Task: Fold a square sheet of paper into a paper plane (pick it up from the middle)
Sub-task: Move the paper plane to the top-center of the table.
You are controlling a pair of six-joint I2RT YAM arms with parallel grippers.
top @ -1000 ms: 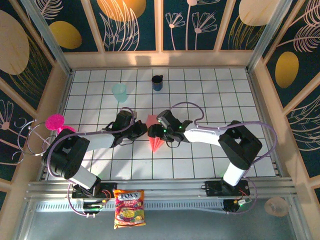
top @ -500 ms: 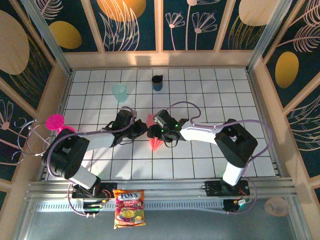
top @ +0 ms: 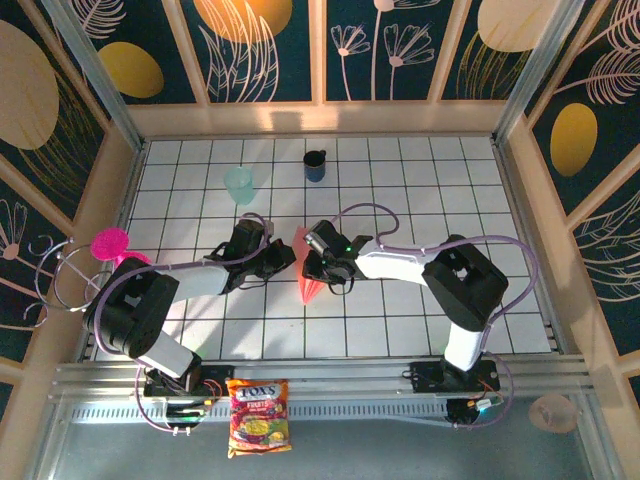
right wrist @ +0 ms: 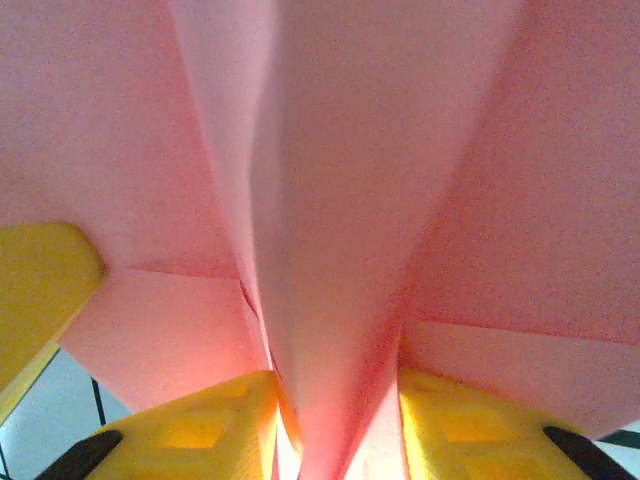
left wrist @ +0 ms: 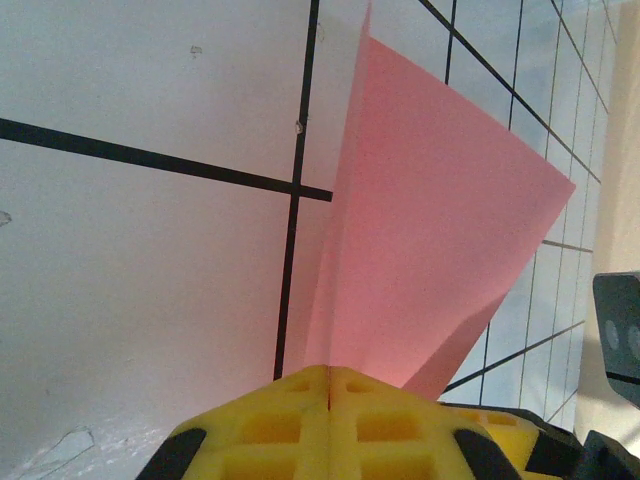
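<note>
1 paper plane [top: 305,272], salmon-pink, sits ctr of the top view, a narrow dart w/ its point toward the bottom of the frame, on the white tiled table [top: 420,200]. 2 arms meet at it. L gripper [top: 284,259] comes in from the left, R gripper [top: 312,263] from the right, both right at the paper.

L wrist view: L gripper [left wrist: 328,385] at bottom ctr, its 2 yellow pads pressed flat together, clenched on the plane's edge. The pink sheet [left wrist: 430,220] fans up and to the right from the pads.

R wrist view: R gripper [right wrist: 335,420] has 2 yellow fingers [right wrist: 205,425] at the bottom, one each side of the plane's centre fold [right wrist: 330,200]. Paper fills the gap between them and seems to touch both. Can't tell if it's truly clamped.

Rest of the top view, 1 each:
- teal cup [top: 240,185], upper left of ctr
- dark mug [top: 315,165], upper ctr
- magenta goblet [top: 110,243], left edge
- snack bag [top: 258,415], bottom, left of ctr
</note>
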